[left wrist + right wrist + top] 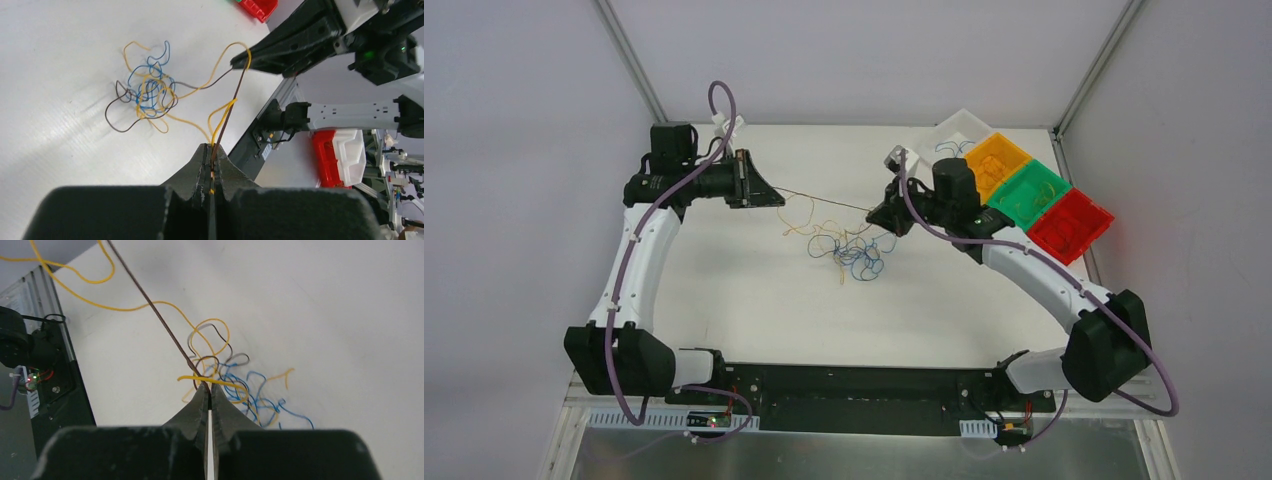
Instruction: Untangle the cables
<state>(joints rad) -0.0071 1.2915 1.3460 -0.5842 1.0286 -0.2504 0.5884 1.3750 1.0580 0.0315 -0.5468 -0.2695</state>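
Brown wire [824, 201], drawn into a straight line, spans the gap between the two grippers above the white table [724, 290]. The left gripper [210, 150] is closed on one end of it, fingertips pressed together. A yellow wire [220, 117] runs into the same pinch and loops out beside the brown one. The right gripper [210, 387] is likewise clamped tight, with the other end of the brown wire caught between its tips. A second yellow strand lies across those tips, and whether it is gripped too cannot be told. The rest of the cables [849, 250] lie in a loose bunch on the table, between the two arms and nearer the right gripper, just below the stretched line in the overhead view. The bunch is a knot of blue, yellow and dark curls, with yellow loops trailing out toward the left and a dark loop bulging from one side. From the right wrist camera the bunch sits right behind the closed fingertips, its blue strands spreading away across the table. An orange bin [997, 160], a green bin [1027, 192] and a red bin [1071, 225] stand in a row at the far right corner of the table. A clear tray [954, 132] sits just beyond them, close to the right arm's wrist.
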